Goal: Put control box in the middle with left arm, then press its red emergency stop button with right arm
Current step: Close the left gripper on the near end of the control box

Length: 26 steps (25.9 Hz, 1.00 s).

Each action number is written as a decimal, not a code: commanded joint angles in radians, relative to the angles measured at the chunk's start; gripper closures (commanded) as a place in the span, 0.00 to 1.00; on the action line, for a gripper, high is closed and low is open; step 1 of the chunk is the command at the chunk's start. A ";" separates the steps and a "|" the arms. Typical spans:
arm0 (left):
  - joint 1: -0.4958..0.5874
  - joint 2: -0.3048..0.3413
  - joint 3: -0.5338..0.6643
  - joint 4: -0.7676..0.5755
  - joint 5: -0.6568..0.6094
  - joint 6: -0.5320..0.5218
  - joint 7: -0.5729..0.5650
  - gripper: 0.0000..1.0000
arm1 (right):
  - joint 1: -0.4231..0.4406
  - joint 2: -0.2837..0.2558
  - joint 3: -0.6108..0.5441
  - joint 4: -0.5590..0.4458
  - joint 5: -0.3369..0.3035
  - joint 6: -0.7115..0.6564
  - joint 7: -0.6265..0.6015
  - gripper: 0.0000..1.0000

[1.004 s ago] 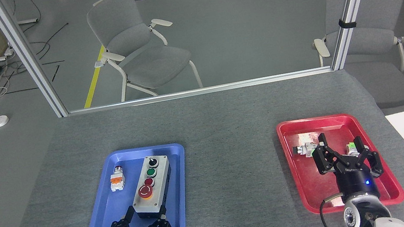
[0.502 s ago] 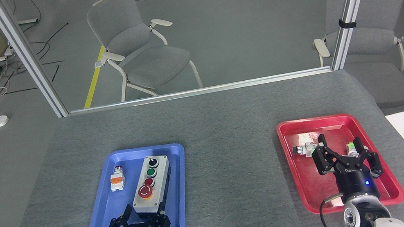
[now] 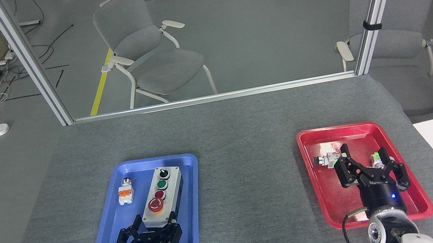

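grey felt tabletop (image 3: 237, 135), grey chairs (image 3: 150, 48) behind

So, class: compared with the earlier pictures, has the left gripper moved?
Yes. Judged against the blue tray, the left gripper has advanced away from the tray's near rim toward the near end of the control box, fingers open.

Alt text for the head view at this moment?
The left gripper, open, sits at the near end of the control box in the blue tray. The right gripper hovers open over the red tray.
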 commanded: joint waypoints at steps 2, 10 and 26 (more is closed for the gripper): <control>-0.047 -0.011 -0.002 0.071 0.001 0.000 0.000 0.02 | 0.000 0.000 0.000 0.000 0.000 0.000 0.000 0.01; -0.100 -0.040 -0.008 0.157 0.001 0.017 0.000 0.02 | -0.001 0.000 0.000 0.001 -0.002 0.000 0.000 0.01; -0.137 -0.029 -0.042 0.112 0.015 0.030 0.001 1.00 | 0.003 -0.005 0.000 0.001 0.000 0.000 0.000 0.00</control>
